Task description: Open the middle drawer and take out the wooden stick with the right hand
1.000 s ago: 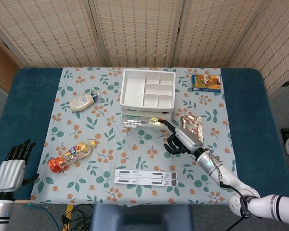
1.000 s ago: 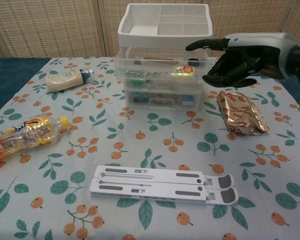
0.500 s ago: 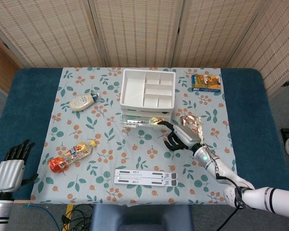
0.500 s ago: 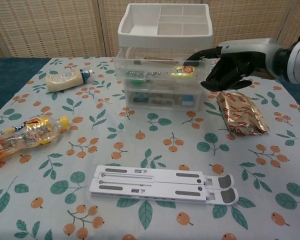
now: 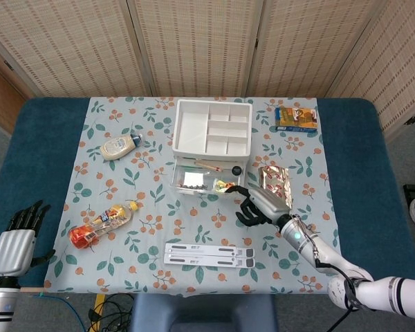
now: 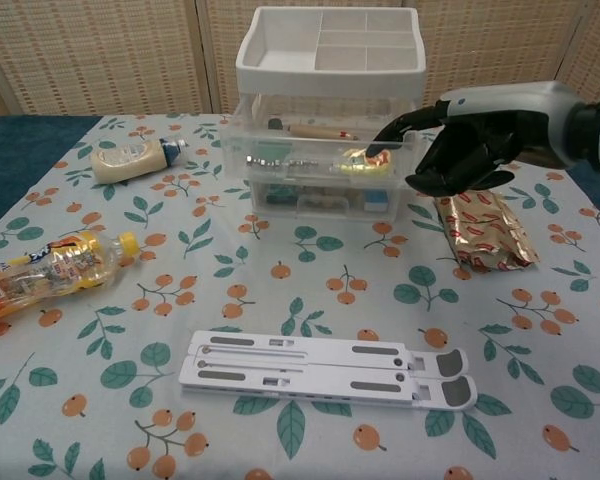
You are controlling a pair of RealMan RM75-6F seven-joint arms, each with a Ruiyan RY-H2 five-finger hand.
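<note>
Now, from the head view, my right hand (image 5: 257,206) hooks a finger on the open middle drawer (image 5: 204,181), wooden stick (image 5: 207,164) at its twelve o'clock edge; from the chest, my other fingers (image 6: 458,168) stay curled, so yanking risks dragging the organizer (image 6: 328,60).

The right hand (image 6: 470,150) is covering the near right corner of the middle drawer (image 6: 320,160), so contact is unclear. The small bits (image 5: 194,183) inside are too small to name. The orange bottle (image 6: 40,275) is running off the chest view's left edge.
</note>
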